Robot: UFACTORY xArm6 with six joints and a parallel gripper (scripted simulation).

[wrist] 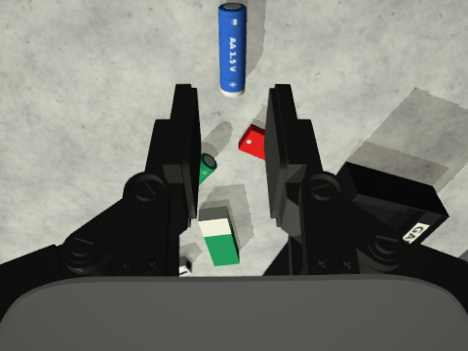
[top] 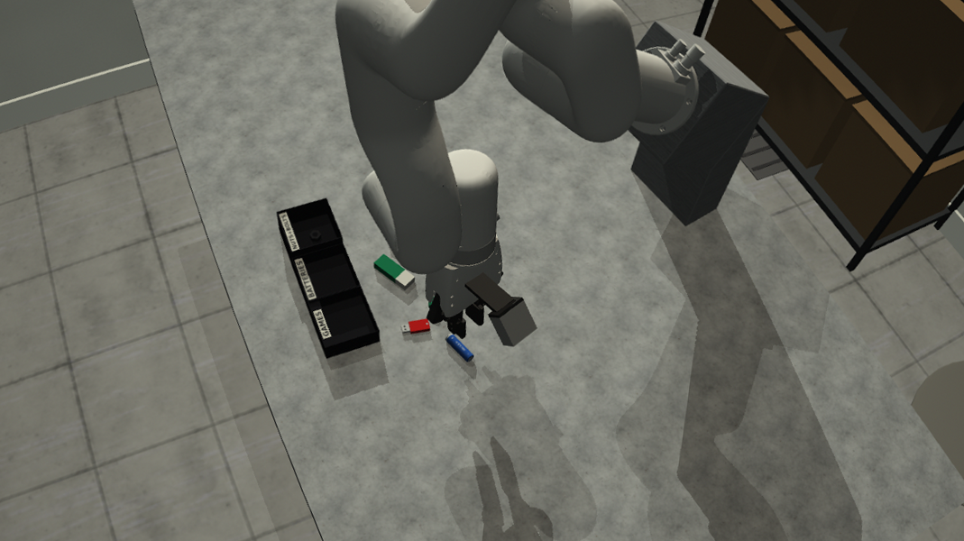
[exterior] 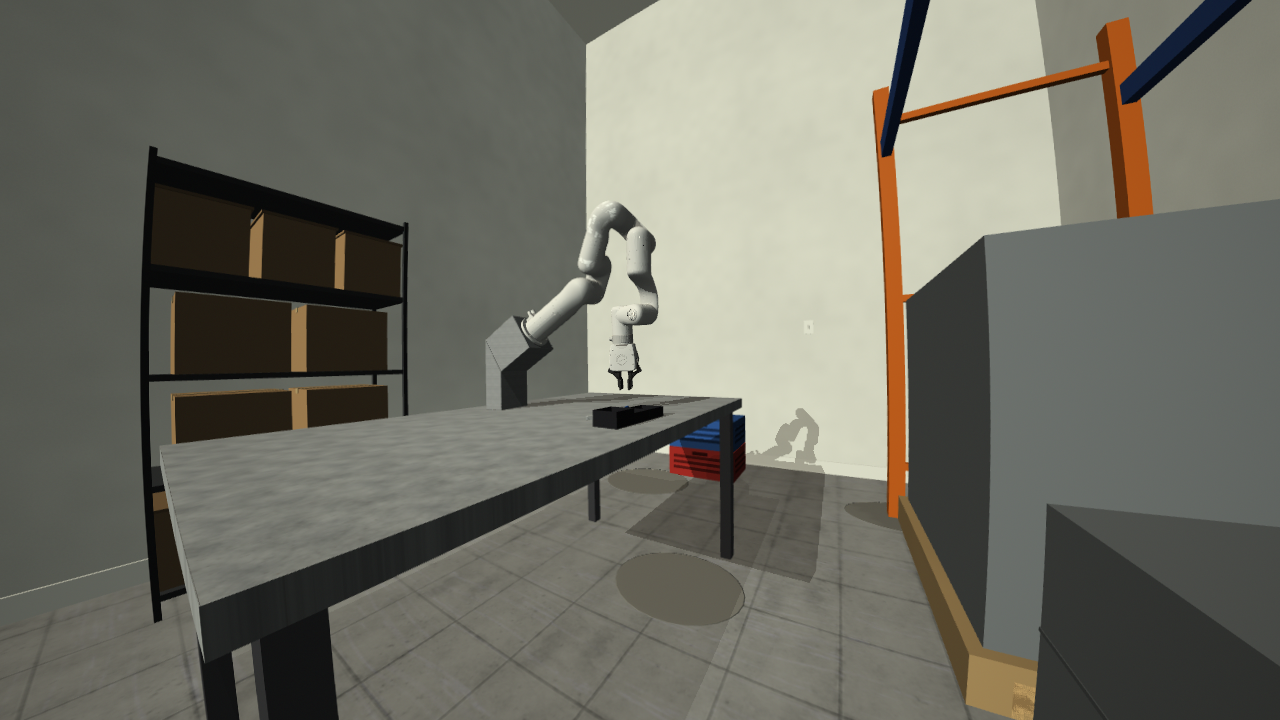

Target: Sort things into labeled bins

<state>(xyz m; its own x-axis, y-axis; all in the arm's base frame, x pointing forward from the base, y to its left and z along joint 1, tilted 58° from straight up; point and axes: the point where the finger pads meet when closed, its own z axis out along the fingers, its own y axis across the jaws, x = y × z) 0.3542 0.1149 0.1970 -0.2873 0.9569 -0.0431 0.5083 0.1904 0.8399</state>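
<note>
My gripper (top: pixel 453 321) (exterior: pixel 625 385) (wrist: pixel 232 114) is partly open and empty, above the table. A blue AA battery (top: pixel 459 347) (wrist: pixel 232 49) lies ahead of the fingertips. A green battery (wrist: pixel 207 167) is partly hidden by the left finger in the wrist view. A red USB stick (top: pixel 418 326) (wrist: pixel 253 142) is partly behind the right finger. A green-and-white eraser (top: pixel 394 270) (wrist: pixel 221 244) lies nearer the bins. The NUTS+BOLTS bin (top: pixel 288 232) holds a small dark round thing (top: pixel 315 234). The BATTERIES bin (top: pixel 304 279) and GAMES bin (top: pixel 321 325) (wrist: pixel 363 205) look empty.
The bins stand in a row near one long table edge. In the wrist view a small white-and-dark thing (wrist: pixel 185 267) is mostly hidden by the gripper. The arm's base (top: pixel 698 147) (exterior: pixel 507 362) stands across the table from the bins.
</note>
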